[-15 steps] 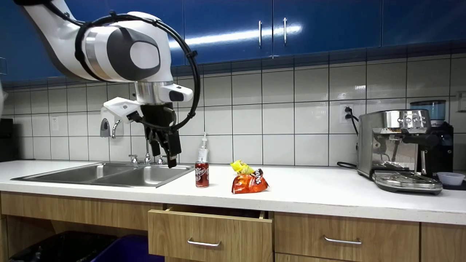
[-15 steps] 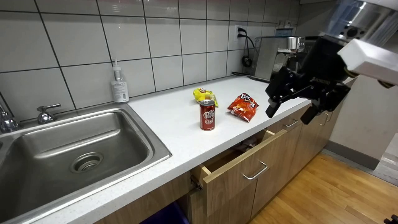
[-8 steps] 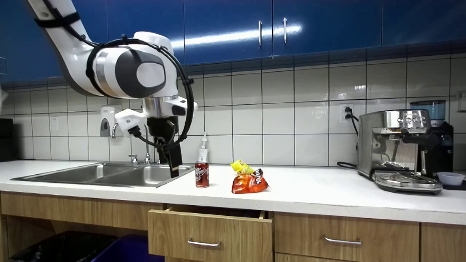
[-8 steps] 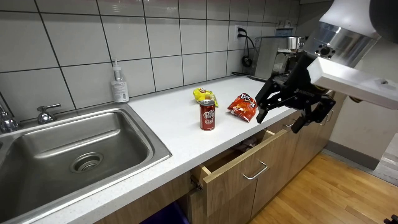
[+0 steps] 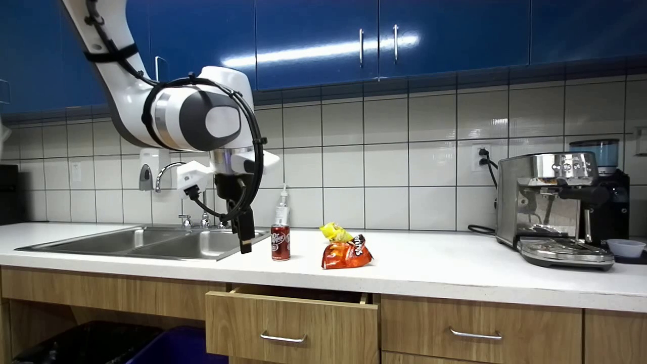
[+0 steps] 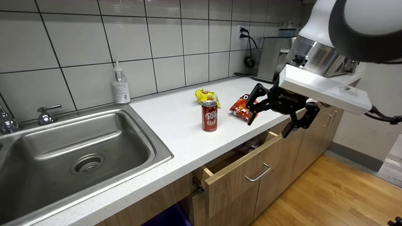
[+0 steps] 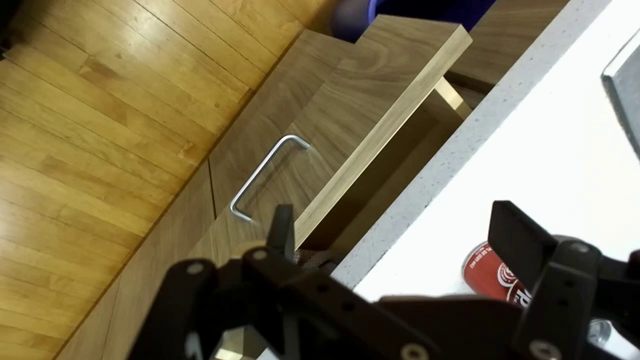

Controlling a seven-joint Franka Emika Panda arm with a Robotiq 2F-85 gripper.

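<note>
My gripper [image 6: 268, 128] is open with nothing between its fingers, hanging above the counter's front edge and the pulled-out wooden drawer [image 6: 241, 180]. A red Dr Pepper can [image 6: 209, 116] stands upright on the white counter, apart from the fingers. The wrist view shows that can [image 7: 485, 275] partly covered by a finger [image 7: 520, 240], and the drawer [image 7: 350, 115] below with its silver handle [image 7: 260, 170]. A red Doritos bag [image 5: 345, 255] and a yellow bag [image 5: 334, 232] lie right of the can; in an exterior view a finger partly hides the red bag [image 6: 240, 110]. Dim contents [image 6: 251, 145] show inside the drawer.
A steel sink [image 6: 147, 131] is set into the counter left of the can. Against the tiled wall stands a clear soap bottle [image 6: 121, 91]. Farther right is an espresso machine [image 5: 551, 202]. Blue cabinets [image 5: 313, 40] hang above, and a purple bin [image 5: 177, 346] sits under the counter.
The arm has come lower, moving slightly right in an exterior view and leftward toward the can in an exterior view from the sink side. The jaws stay apart; can, bags and drawer have not moved.
</note>
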